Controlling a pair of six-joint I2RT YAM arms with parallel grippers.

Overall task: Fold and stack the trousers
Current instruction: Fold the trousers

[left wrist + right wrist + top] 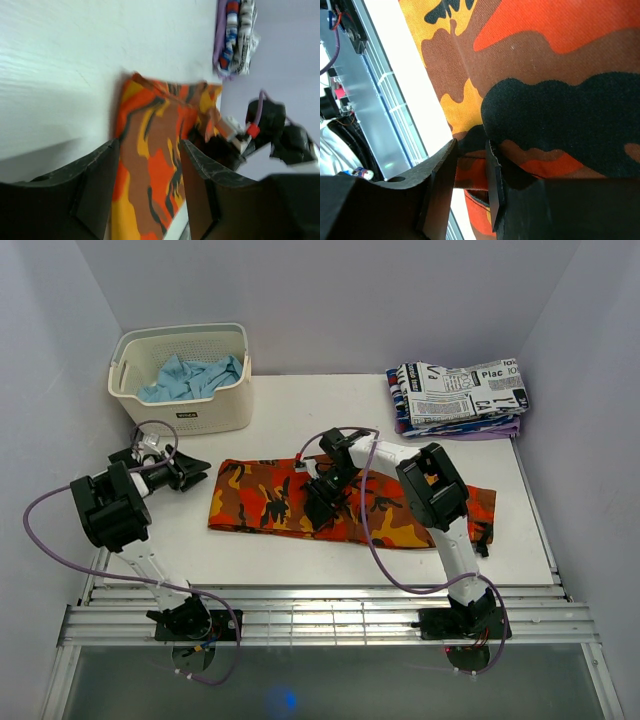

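Under right gripper (322, 508): trousers (265, 502), flat on table (330, 410), lengthwise left to right; gripper at their middle, cloth fold between fingers. Just right of left gripper (198, 472): trousers' left end; nothing between its fingers. Behind left gripper: basket (215, 415), loose cloth (190, 378) in it. Behind and right of right gripper, well apart: folded garment stack (460, 395).

The trousers (260, 502) lie flat in a long folded band, orange-red-yellow camouflage with dark blotches (edges slightly rumpled), stretching both ways under the right gripper (322, 502), which is part open around a fold; one end lies just ahead of the left gripper (195, 475).
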